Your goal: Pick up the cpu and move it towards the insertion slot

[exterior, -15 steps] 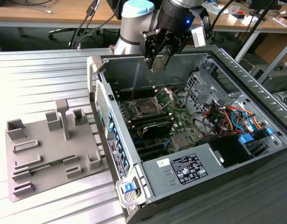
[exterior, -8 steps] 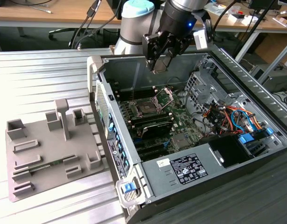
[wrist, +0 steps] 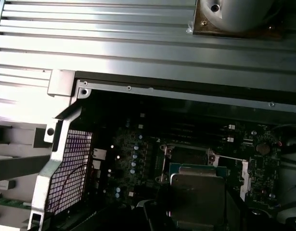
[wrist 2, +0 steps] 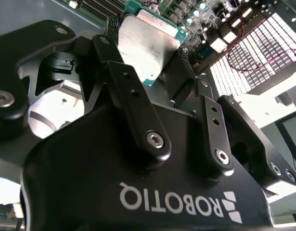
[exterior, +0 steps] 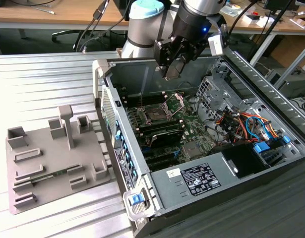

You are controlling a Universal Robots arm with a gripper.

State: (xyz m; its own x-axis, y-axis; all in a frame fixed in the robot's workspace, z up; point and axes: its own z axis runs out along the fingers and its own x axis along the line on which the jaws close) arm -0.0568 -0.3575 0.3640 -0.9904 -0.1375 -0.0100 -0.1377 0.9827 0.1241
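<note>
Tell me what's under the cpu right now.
The gripper holds the cpu in the air above the motherboard. In the first wrist view, the insertion slot lies underneath, partly covered by the chip.

The arm [exterior: 142,27] is reaching down from the far side in the exterior view, its wrist bending toward that view's left. The gripper [exterior: 173,69] is hanging below the wrist, pointing downward and slightly tilted. In the second wrist view the gripper [wrist 2: 148,72] is showing its black linkage, and its fingers [wrist 2: 114,67] are pressing in on the two sides of the cpu [wrist 2: 145,43], gripping it between them.
</note>
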